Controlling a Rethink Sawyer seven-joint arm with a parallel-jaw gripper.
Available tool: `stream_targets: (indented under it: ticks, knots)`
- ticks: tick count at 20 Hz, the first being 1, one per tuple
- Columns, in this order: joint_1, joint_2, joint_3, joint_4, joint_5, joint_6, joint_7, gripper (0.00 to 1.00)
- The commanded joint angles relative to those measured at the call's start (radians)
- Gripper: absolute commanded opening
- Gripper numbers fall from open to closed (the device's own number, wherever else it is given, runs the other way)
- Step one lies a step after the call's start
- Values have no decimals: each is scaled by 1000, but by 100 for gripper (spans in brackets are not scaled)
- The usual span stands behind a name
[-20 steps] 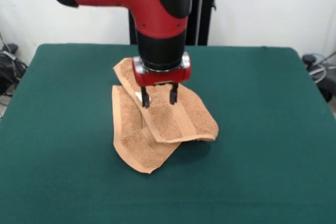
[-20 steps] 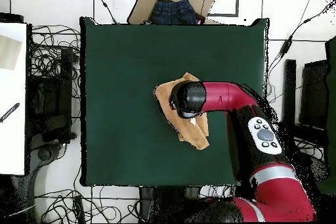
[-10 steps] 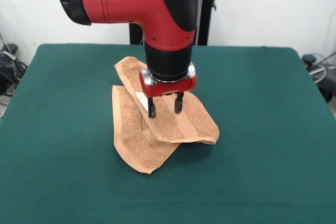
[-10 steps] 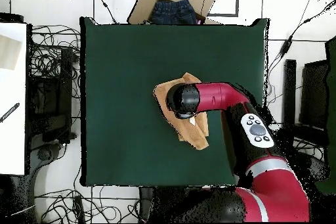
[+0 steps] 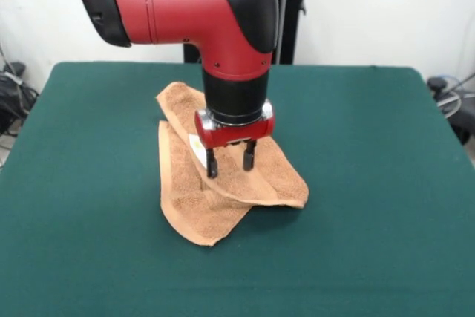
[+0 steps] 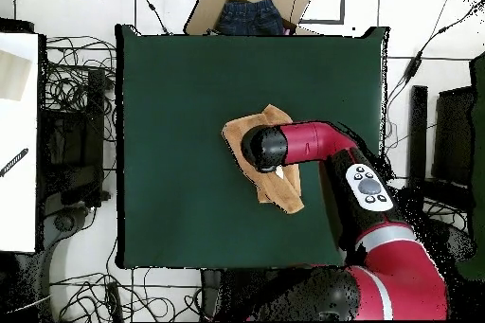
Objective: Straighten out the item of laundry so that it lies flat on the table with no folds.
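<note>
The item of laundry (image 5: 245, 176), a light orange-brown terry towel, lies folded over itself near the middle of the dark green table (image 5: 371, 183). One flap overlaps a lower layer that sticks out toward the front left (image 5: 197, 217). A small white tag shows beside the left finger. My gripper (image 5: 228, 165) is open, its two black fingers pointing down with the tips at or just above the upper flap. In the overhead view the arm's head covers the gripper; the towel (image 6: 239, 132) shows around it on the table (image 6: 170, 101).
A cardboard box with dark blue jeans (image 6: 248, 16) sits beyond the table's far edge in the overhead view. Cables and equipment lie on the floor at both sides. A white table (image 6: 17, 139) stands at the left.
The gripper has come down above the towel's folded flap. The towel's upper flap has shifted slightly.
</note>
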Motion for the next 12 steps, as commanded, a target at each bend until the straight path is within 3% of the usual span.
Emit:
stream_targets:
  ticks: [1,2,3,12]
  knots:
    - [-12,47,75,29,-73,-55,-122,100]
    - [-24,50,87,34,-72,-69,-131,100]
    - [-30,51,94,38,-73,-73,-133,0]
    - [-41,49,99,55,-88,-101,-109,0]
